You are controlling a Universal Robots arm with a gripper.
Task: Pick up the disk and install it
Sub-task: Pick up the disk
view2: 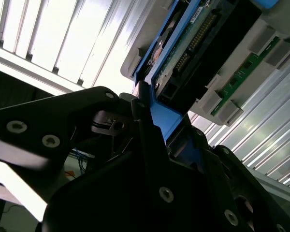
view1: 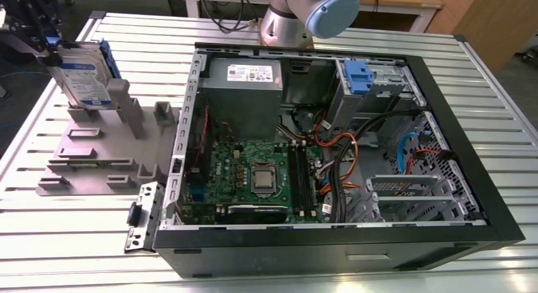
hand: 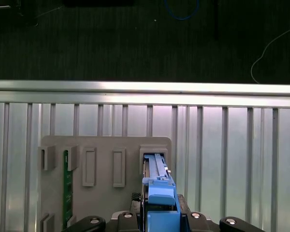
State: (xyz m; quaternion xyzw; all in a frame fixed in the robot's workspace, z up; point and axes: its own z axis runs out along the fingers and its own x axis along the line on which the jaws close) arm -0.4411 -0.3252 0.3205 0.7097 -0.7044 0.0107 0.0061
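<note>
The disk, silver-grey with a white-and-blue label and a blue bracket, stands on edge at the exterior view's far left, over the back slot of the grey holder. My gripper is at its upper end, shut on the blue bracket. In the second wrist view the black fingers clamp the blue frame, and the disk reaches away toward the holder. In the first wrist view the disk sits edge-on over the holder's slot. I cannot tell whether its lower edge still rests in the slot.
An open computer case lies on the slatted metal table, with a drive bay and blue tab at its back. A green circuit board stands in another holder slot. The arm's base is behind the case.
</note>
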